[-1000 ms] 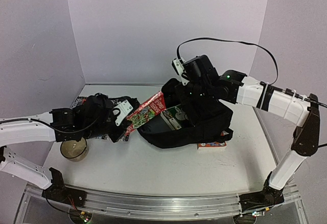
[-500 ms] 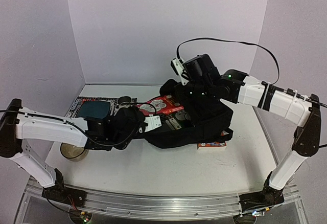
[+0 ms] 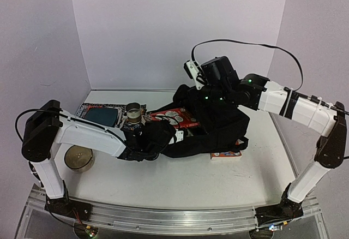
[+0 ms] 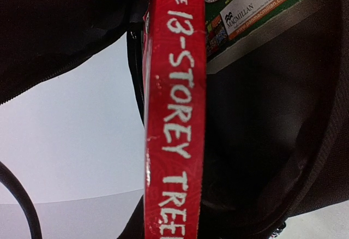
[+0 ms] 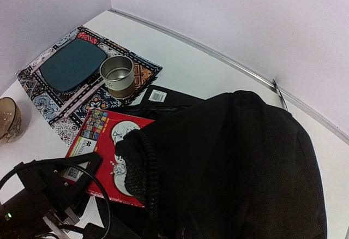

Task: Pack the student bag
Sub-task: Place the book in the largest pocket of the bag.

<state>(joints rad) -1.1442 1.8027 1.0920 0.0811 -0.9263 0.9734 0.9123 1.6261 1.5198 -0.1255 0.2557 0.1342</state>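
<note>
Showing soft, matt black woven cloth all over the student bag (image 5: pixel 245 157), turning coarser and ribbed along its zip edge. Gleaming faintly as glossy printed card on the red book (image 4: pixel 174 113), cover and spine alike. Catching the light as bare brushed metal at the small tin (image 5: pixel 118 75). Reading as flat, matt print at the patterned mat (image 5: pixel 54 105), cloth or paper not telling. Looking smooth, white and matt across the table (image 3: pixel 180 179).

looking like a robotics lab, pale panels (image 3: pixel 163 26) boxing in a white table (image 3: pixel 180 181), left arm (image 3: pixel 87 135) and right arm (image 3: pixel 305 111) sitting on an aluminium rail (image 3: pixel 174 218)
</note>
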